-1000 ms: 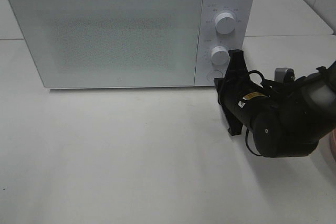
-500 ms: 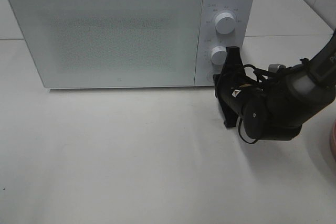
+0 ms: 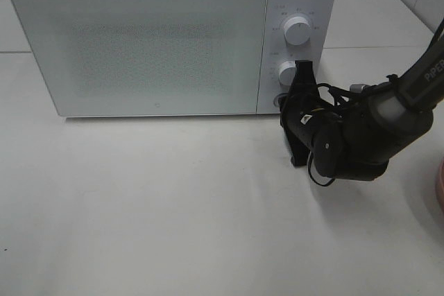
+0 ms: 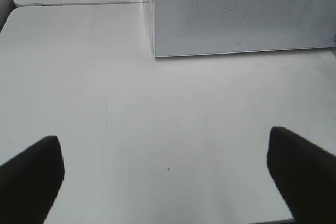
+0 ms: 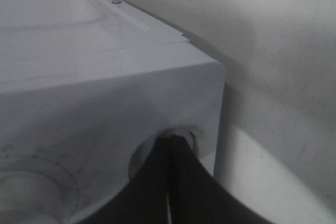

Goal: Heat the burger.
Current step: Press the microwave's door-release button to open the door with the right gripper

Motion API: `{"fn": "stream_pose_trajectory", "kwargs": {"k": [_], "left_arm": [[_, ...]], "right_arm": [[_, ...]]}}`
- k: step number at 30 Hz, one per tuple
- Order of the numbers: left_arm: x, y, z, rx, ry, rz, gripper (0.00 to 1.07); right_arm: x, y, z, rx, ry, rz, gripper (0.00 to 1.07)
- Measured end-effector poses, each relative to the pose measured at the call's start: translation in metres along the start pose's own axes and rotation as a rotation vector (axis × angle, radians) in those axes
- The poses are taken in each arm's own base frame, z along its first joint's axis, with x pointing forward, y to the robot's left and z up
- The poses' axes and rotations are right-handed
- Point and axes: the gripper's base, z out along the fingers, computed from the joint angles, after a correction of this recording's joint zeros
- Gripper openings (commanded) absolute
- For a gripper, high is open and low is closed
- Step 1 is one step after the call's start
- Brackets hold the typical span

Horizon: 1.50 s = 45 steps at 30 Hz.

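Note:
The burger is out of view in every frame. A white microwave [image 3: 166, 39] stands at the back of the table with its door closed. My right gripper [image 3: 284, 102] is shut, its black fingers pressed together with nothing between them. Its tips rest against the round button at the bottom of the control panel, below the two dials [image 3: 288, 73]. In the right wrist view the closed tips [image 5: 170, 139] meet the round button recess [image 5: 185, 131]. My left gripper [image 4: 168, 182] is open over bare table, empty, facing the microwave's [image 4: 241, 14] front left corner.
A pink plate's edge [image 3: 440, 185] shows at the far right of the table. The right arm [image 3: 361, 136] lies low across the table in front of the control panel. A table seam runs behind the microwave.
My right gripper has moved left and toward the microwave, bringing its shut tips up to the bottom round button. The left gripper shows no change.

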Motion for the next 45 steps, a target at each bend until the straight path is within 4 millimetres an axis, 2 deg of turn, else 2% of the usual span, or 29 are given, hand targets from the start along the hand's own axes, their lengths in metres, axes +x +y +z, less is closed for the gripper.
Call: {"fn": "stream_pose_trajectory", "kwargs": {"k": [14, 30, 45], "left_arm": [[0.000, 0.000, 0.000, 0.000, 0.000, 0.000, 1.00], [0.000, 0.000, 0.000, 0.000, 0.000, 0.000, 1.00], [0.000, 0.000, 0.000, 0.000, 0.000, 0.000, 1.00]], "right_arm": [[0.007, 0.005, 0.011, 0.008, -0.029, -0.013, 0.00], [0.009, 0.005, 0.012, 0.023, -0.036, -0.017, 0.00], [0.004, 0.013, -0.006, 0.066, 0.032, -0.013, 0.00]]}}
